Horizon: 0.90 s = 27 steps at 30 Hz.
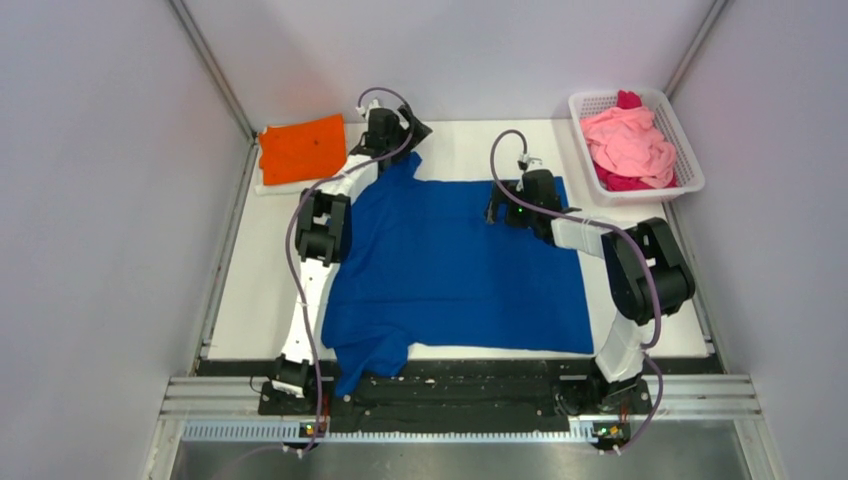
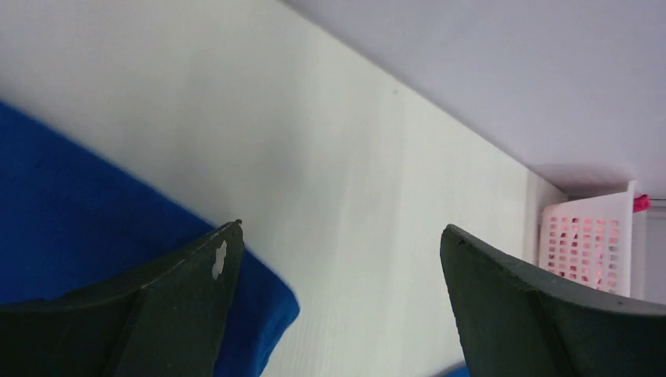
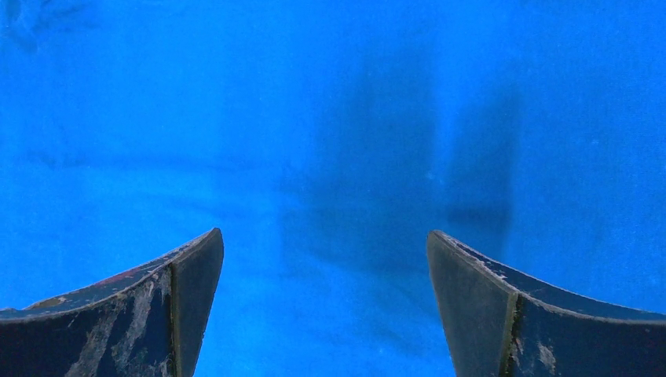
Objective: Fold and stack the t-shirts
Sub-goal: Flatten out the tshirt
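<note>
**Three views, one table**

Top: high over the near edge, looking down and forward; whole table (image 1: pixel 250 310) in frame.
Left wrist: low, facing across bare table to basket (image 2: pixel 585 243) at frame right.
Right wrist: very close, tilted well off vertical; blue tee (image 3: pixel 330 118) fills frame.
Shared: tee in all three; basket in top and left wrist.

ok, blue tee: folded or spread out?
Spread. The blue tee lies flat across most of the table, with a sleeve sticking out at the near left; no fold visible.
</note>
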Each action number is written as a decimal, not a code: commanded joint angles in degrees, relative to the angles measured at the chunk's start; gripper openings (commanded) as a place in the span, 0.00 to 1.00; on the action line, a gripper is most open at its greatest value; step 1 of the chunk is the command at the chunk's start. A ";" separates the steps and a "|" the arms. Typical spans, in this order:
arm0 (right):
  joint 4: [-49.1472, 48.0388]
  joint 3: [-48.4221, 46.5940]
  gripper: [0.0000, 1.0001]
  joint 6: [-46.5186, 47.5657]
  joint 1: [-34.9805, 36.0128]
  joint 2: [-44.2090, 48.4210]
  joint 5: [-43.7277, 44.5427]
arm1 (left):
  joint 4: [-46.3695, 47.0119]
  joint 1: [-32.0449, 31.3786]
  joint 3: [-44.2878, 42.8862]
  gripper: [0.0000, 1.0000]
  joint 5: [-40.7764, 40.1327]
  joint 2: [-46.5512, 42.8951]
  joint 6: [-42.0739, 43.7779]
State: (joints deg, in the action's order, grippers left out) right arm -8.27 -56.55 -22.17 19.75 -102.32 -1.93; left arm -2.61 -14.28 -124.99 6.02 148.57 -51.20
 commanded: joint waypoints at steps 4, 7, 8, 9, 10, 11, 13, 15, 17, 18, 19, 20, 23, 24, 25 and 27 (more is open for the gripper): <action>-0.43 0.59 0.99 0.60 0.09 4.21 3.19 | 5.02 -1.45 -9.17 0.99 2.33 -0.30 4.87; 0.72 0.85 0.99 -0.14 -0.18 5.98 5.33 | 0.16 -1.45 -4.44 0.99 0.12 -7.75 9.80; 1.42 0.85 0.99 -0.65 -0.13 6.65 6.01 | -1.21 -1.45 -1.46 0.99 -0.47 -11.18 10.84; 2.10 0.94 0.99 -1.05 -0.17 7.27 6.81 | -3.34 -1.45 1.64 0.99 -1.21 -14.58 11.68; 2.65 1.23 0.99 -1.35 -0.15 7.80 7.04 | -5.51 -1.51 4.64 0.99 -2.60 -18.57 12.42; 3.17 1.67 0.99 -1.72 -0.18 8.56 7.38 | -7.67 -1.64 8.21 0.99 -4.71 -22.59 12.98; 4.87 2.65 0.99 -3.23 -0.15 9.78 8.40 | -11.89 -1.98 16.01 0.99 -10.19 -30.68 13.91; 6.60 3.70 0.99 -4.70 -0.21 10.85 9.02 | -14.06 -2.43 26.72 0.99 -12.55 -38.29 14.50; 8.08 5.20 0.99 -6.19 -0.15 11.89 9.78 | -15.22 -3.22 36.16 0.99 -12.77 -44.68 15.16; 8.92 5.96 0.99 -6.71 -0.18 12.18 10.16 | -15.78 -3.82 40.55 0.99 -13.34 -47.49 15.24; 10.36 6.55 0.99 -7.18 -0.16 12.57 10.42 | -16.36 -4.54 45.00 0.99 -14.70 -49.60 15.38; 11.39 7.14 0.99 -7.51 -0.19 12.83 10.36 | -17.16 -5.28 48.46 0.99 -15.86 -51.75 15.39; 14.49 8.69 0.99 -8.79 -0.18 13.56 10.72 | -23.09 -6.82 54.28 0.99 -16.32 -52.65 14.79; 14.61 9.59 0.99 -9.31 -0.17 13.99 10.77 | -25.46 -6.94 54.60 0.99 -16.66 -52.08 14.20; 14.59 10.54 0.99 -9.83 -0.17 14.34 10.95 | -26.58 -7.09 54.99 0.99 -17.78 -51.30 13.99; 14.59 12.06 0.99 -9.96 -0.20 14.79 11.02 | -26.95 -7.16 54.95 0.99 -18.61 -49.48 14.35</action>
State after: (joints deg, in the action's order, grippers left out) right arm 4.45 -46.48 -29.87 19.70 -91.11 7.53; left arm -22.61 -21.43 -71.83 -9.02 95.09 -37.34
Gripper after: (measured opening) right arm 0.986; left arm 0.991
